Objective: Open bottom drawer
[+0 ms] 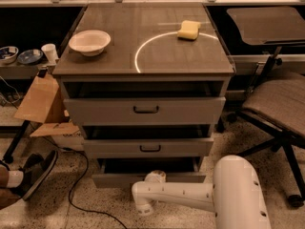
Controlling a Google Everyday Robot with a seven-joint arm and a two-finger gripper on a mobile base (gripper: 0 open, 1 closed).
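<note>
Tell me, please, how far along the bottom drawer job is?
Done: the bottom drawer sits partly out, with a dark gap showing above its front. In hand: the gripper is at the front's middle, partly hidden by the arm. Left: pulling it fully open.
</note>
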